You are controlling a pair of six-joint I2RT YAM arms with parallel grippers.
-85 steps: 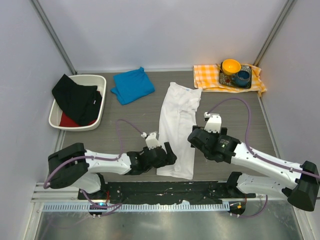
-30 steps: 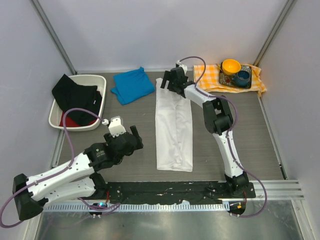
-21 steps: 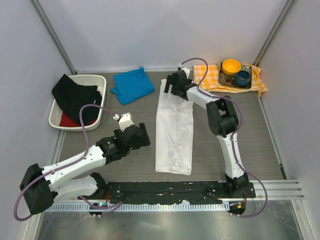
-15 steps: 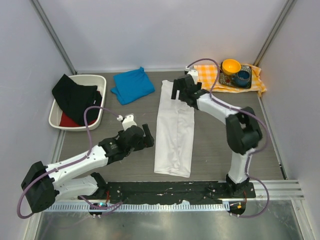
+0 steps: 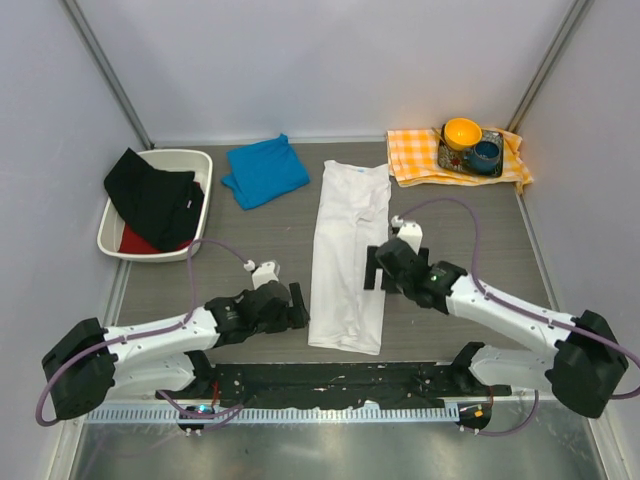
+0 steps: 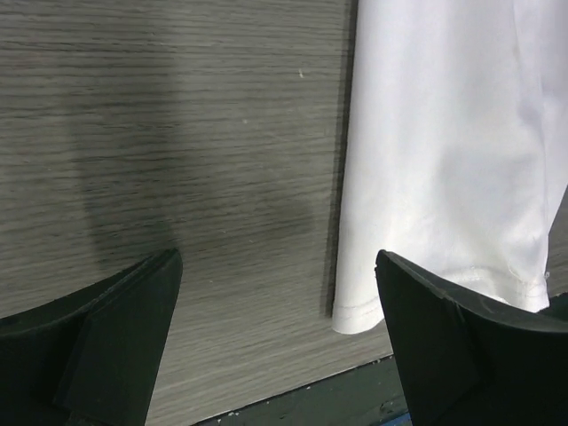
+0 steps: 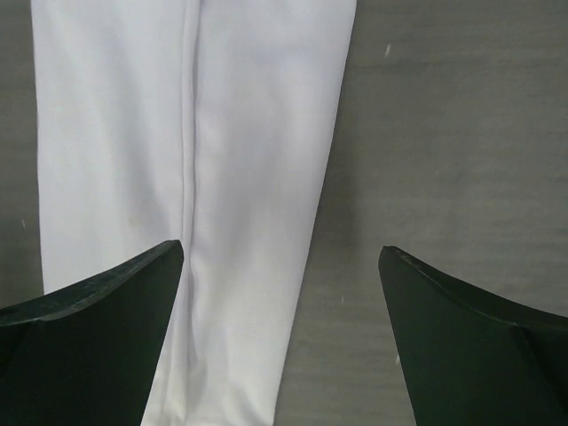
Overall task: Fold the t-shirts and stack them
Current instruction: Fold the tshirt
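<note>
1. Left gripper [image 5: 298, 305]: arm stretched low, jaws released and empty, now just beside the white t-shirt's near left corner.
2. Blue t-shirt [image 5: 265, 172]: folded, at the far left of the tabletop [image 5: 480, 250].
3. White t-shirt [image 5: 350, 250]: central narrow strip, long axis near-to-far, collar far.
4. Right gripper [image 5: 390, 260]: released, withdrawn from the collar end to the strip's right edge.

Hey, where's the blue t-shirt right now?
In the top view, the blue t-shirt lies folded at the far side of the table, between the white bin and the white t-shirt.
</note>
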